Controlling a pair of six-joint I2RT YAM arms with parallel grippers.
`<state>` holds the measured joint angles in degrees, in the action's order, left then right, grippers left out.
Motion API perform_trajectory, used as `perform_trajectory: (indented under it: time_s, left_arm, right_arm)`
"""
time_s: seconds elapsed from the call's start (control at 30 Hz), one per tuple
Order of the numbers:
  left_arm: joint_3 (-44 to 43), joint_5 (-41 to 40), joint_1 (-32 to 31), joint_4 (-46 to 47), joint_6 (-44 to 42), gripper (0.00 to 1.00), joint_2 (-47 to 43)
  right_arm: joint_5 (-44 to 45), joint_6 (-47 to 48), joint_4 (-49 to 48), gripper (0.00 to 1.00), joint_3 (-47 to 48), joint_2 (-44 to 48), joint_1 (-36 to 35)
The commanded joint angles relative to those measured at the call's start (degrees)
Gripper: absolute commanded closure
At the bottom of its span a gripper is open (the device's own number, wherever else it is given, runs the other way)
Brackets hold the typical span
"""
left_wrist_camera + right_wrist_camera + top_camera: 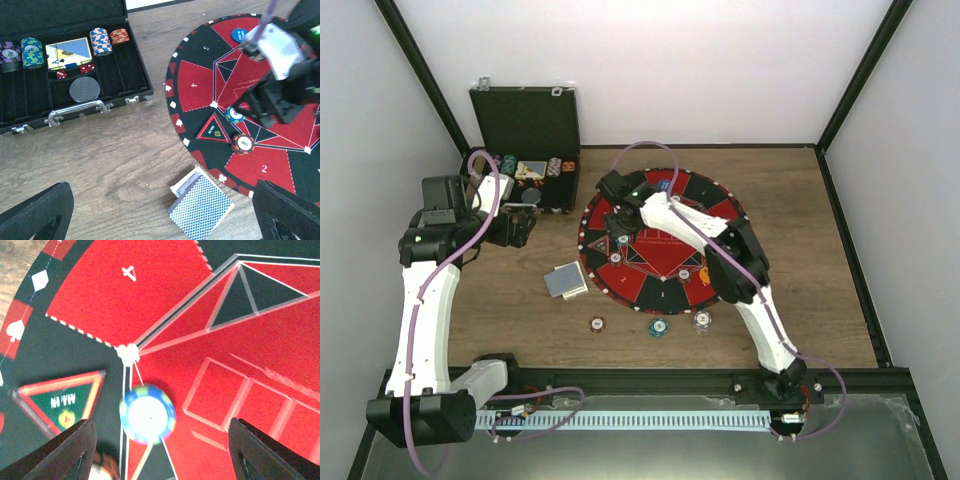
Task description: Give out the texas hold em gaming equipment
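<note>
While the round red-and-black mat (620, 270) lay mid-table with the black case (525, 120) open behind its left edge, the left claw (160, 200) hung wide open and empty above the wood. The right claw (162, 427) stood well open, gripping nothing. A small stack of cards (200, 207) lay just off the mat's left rim. A blue-and-green chip (147, 414) lay flat on the mat between the right claw's fingers (65, 450).

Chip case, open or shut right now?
Open. The black case has its lid standing upright at the back; the left wrist view shows chip stacks, a card deck and red dice exposed in its tray.
</note>
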<state>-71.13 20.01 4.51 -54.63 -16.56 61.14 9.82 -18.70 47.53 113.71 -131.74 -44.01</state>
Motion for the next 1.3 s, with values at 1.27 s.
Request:
perform_trajectory:
  time_s: [1.27]
  left_arm:
    - [0.21, 0.73, 0.33, 1.45, -0.44, 0.0, -0.32]
  right_arm:
    - [-3.56, -18.78, -8.36, 0.33, -58.15, 37.62, -20.86]
